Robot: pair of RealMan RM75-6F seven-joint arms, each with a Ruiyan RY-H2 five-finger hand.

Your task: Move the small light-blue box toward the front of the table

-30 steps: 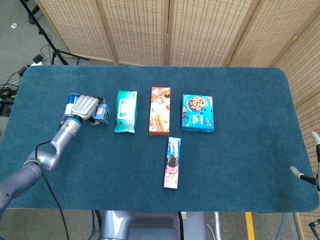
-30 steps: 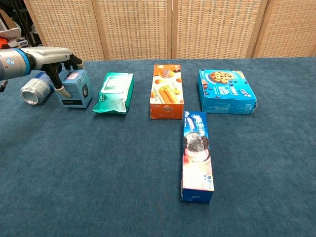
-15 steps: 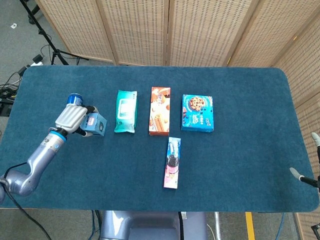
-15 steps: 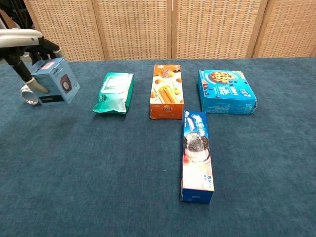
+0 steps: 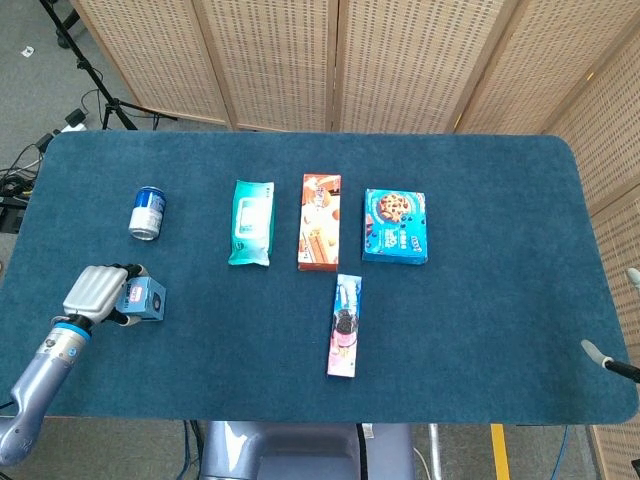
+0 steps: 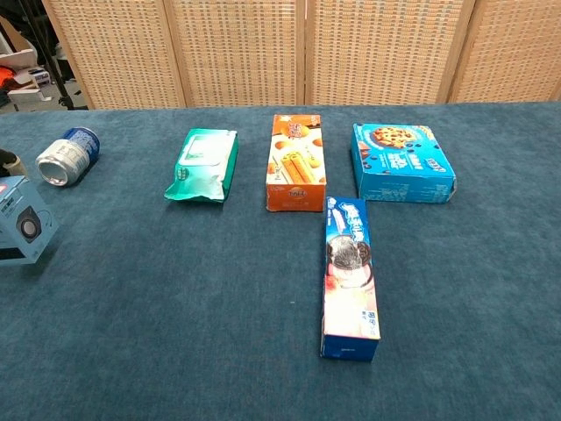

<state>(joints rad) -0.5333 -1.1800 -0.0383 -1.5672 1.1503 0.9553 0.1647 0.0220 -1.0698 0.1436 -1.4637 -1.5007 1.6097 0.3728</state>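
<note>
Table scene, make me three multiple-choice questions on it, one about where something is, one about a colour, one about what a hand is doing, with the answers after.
1. Where does the can lie?
A. Left of the green wipes pack
B. Between the orange box and the cookie box
C. At the table's front right corner

2. What colour is the snack box that lies between the wipes pack and the cookie box?
A. Purple
B. Orange
C. Black

3. What is the left hand doing?
A. Resting open on the cloth
B. Pressing on the can
C. Holding the small light-blue box

Answers: 1 A, the can lies on its side left of the wipes pack in both views. 2 B, its printed face is orange. 3 C, in the head view the fingers wrap the box near the table's front left.
</note>
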